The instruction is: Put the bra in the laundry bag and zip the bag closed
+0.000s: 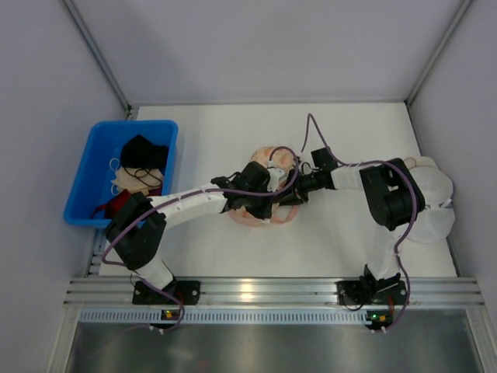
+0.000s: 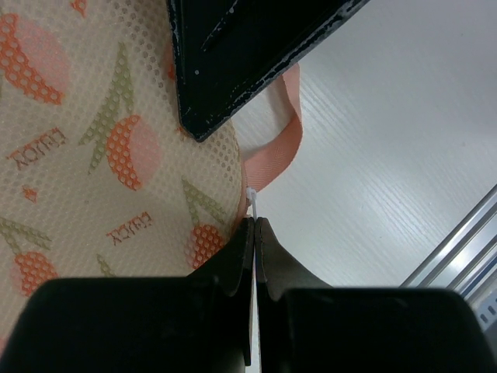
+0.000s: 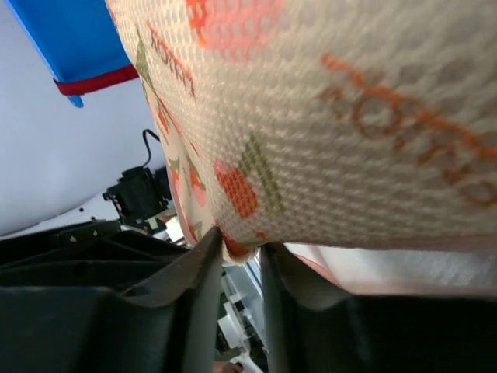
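The peach-pink printed laundry bag (image 1: 250, 219) lies mid-table under both grippers. My left gripper (image 1: 264, 200) is at its near edge. In the left wrist view its jaws (image 2: 255, 221) are shut on a thin white tab (image 2: 252, 200) at the bag's (image 2: 93, 155) rim, beside a pink strap loop (image 2: 281, 136). My right gripper (image 1: 293, 190) is at the bag's right side. In the right wrist view it (image 3: 242, 247) is pinched on a fold of the bag's (image 3: 349, 116) edge. The bra is not visible in any view.
A blue bin (image 1: 85, 175) at the left holds black, beige and red garments. Plain white round domes (image 1: 432, 203) lie at the right edge behind the right arm. A black part of the right arm (image 2: 233, 47) hangs close above the left fingers.
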Controlling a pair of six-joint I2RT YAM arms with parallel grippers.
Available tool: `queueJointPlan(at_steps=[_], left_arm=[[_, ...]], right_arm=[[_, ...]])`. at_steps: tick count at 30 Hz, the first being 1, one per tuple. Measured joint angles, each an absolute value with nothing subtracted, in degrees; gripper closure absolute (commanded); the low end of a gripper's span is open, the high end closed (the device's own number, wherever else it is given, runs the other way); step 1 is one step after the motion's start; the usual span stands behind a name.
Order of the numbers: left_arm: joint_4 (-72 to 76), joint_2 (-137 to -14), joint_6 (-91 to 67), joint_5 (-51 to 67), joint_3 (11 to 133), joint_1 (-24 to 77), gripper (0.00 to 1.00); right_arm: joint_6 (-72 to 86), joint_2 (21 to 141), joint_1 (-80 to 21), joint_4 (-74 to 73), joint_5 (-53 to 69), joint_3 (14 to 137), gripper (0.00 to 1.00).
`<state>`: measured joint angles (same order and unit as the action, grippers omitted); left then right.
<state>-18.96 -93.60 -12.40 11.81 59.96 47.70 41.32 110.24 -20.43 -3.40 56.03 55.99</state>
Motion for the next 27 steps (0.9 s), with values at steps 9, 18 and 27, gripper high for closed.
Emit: queueJointPlan(at_steps=[9,18,27], left_arm=[[-18.9,-92.1,-11.4,11.4,59.6,47.7,0.70],[-18.3,-77.5,0.7,2.0,56.5,47.7,0.03],[-9.0,-70.9,24.5,-5.4,42.8,51.7,0.02]], right_arm=[[43.4,111.3,-20.6,-0.8,56.9,56.0,1.00],[45.8,111.3,-20.6,1.1,57.6,55.9,1.00],[48.6,111.3,-20.6,2.0,58.7,55.4,1.00]])
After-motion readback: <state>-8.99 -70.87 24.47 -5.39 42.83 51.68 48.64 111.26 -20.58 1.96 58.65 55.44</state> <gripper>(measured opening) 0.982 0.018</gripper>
